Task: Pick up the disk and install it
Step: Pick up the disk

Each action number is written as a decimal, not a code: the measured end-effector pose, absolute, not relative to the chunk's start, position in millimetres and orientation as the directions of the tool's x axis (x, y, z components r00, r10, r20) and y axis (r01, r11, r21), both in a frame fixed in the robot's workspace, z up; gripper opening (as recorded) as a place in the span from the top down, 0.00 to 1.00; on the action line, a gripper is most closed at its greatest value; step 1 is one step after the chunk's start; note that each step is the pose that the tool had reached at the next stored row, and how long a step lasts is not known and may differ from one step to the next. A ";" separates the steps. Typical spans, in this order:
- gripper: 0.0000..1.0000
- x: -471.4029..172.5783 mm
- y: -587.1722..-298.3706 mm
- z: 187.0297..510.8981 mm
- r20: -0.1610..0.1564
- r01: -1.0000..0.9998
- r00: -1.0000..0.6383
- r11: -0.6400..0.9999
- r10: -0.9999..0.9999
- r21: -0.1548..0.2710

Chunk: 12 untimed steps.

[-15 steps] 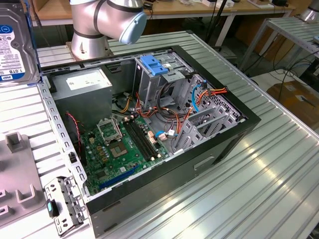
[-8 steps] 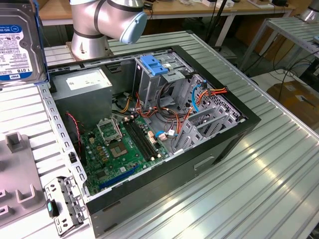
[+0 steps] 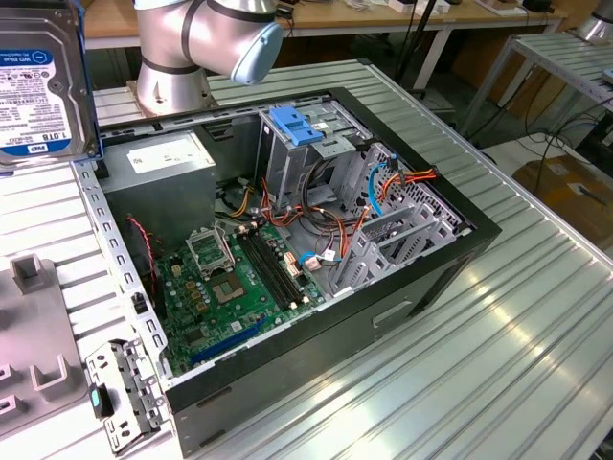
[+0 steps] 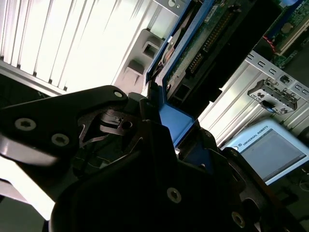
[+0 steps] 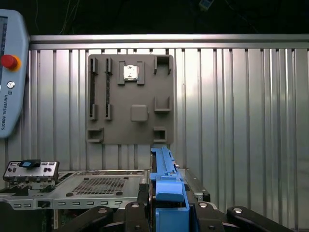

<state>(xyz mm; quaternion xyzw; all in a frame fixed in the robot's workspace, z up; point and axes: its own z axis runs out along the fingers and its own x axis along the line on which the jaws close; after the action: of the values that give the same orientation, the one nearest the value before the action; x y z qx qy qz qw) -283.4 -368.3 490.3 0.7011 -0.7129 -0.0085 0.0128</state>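
While the ribbed aluminium table [image 3: 479, 316] takes up most of the exterior view, the big open black computer case [image 3: 287, 374] lies on it with its side panel off, showing a green motherboard [image 3: 220, 287], a grey power-supply box with a white sticker [image 3: 163, 158] and bundles of coloured wiring. Above the case's far end rises the silver and pale-blue robot arm [image 3: 206, 34]. Inside the case, near its middle, stands the tall metal drive cage with a blue plastic top [image 3: 287, 158]. A flat grey fixture plate with raised blocks [image 5: 130, 99] lies on the table outside the case.

Smaller than these, the disk [image 3: 38, 81], a flat silver-metal hard drive with a white-and-dark-blue label and a blue plastic bracket on its edges, hangs in the air at the exterior view's upper left, clear of the table. The black gripper [image 5: 166, 208] is pressed onto it, one finger on each side of the blue bracket, so the drive is pinched by its end. In both wrist views the drive runs straight out from the fingertips, so its long axis seems to point away from the claw. The cage lies to the exterior view's right of the disk, well apart from it.
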 end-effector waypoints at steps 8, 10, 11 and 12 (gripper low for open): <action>0.63 -266.5 -370.3 490.3 0.006 -0.999 -0.017 0.017 -1.000 0.033; 0.63 -263.1 -370.6 490.3 0.006 -0.999 -0.017 0.017 -1.000 0.033; 0.63 -261.6 -370.8 490.3 0.006 -0.999 -0.017 0.017 -1.000 0.033; 0.63 -259.7 -371.0 490.3 0.006 -0.999 -0.016 0.017 -1.000 0.033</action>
<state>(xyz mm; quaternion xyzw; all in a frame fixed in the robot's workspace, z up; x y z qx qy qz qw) -259.7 -371.0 490.3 0.7011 -0.7128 -0.0097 0.0140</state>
